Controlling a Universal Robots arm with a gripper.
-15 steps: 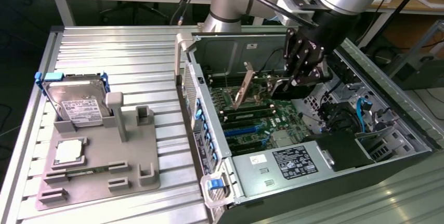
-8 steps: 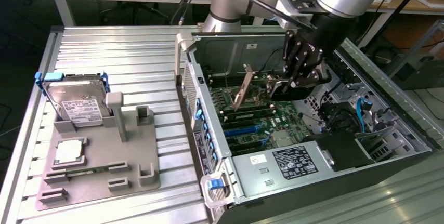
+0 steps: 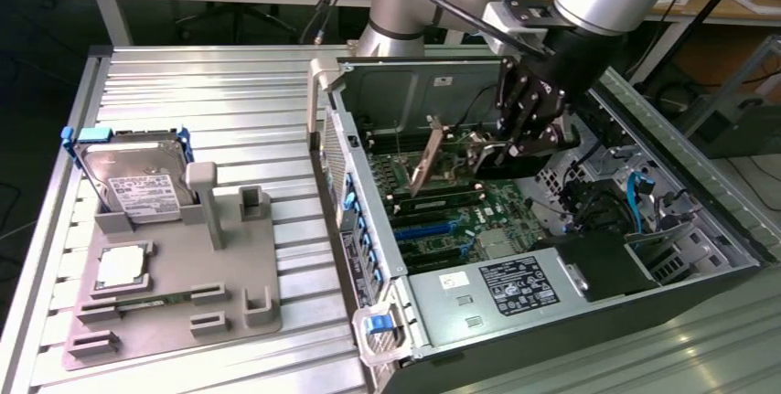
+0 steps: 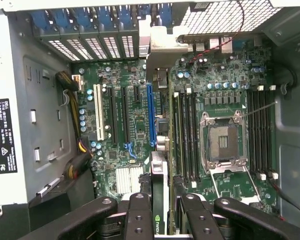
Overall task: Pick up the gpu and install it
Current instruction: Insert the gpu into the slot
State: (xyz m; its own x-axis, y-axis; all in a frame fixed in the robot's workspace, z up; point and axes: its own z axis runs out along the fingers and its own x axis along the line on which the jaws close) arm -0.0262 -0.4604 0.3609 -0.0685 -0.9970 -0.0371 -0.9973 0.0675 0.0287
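Note:
My gripper [image 3: 522, 138] is inside the open computer case [image 3: 683, 220], shut on the gpu [image 3: 430, 161]. The card hangs on edge above the motherboard [image 3: 458, 220], its silver bracket strip tilted toward the case's rear wall. In the wrist view the gpu [image 4: 160, 187] runs edge-on between my black fingers [image 4: 139, 215], and its bracket [image 4: 160, 47] reaches the rear slot openings. It sits over the board close beside the long blue slot [image 4: 151, 115]. I cannot tell whether its lower edge touches a slot.
A grey holder tray [image 3: 183, 275] lies on the metal table at the exterior view's left. It holds a silver hard drive [image 3: 134, 179], a square chip [image 3: 123, 266] and a memory stick [image 3: 141, 303]. Case walls, cables and the power supply [image 3: 513, 289] crowd around the motherboard.

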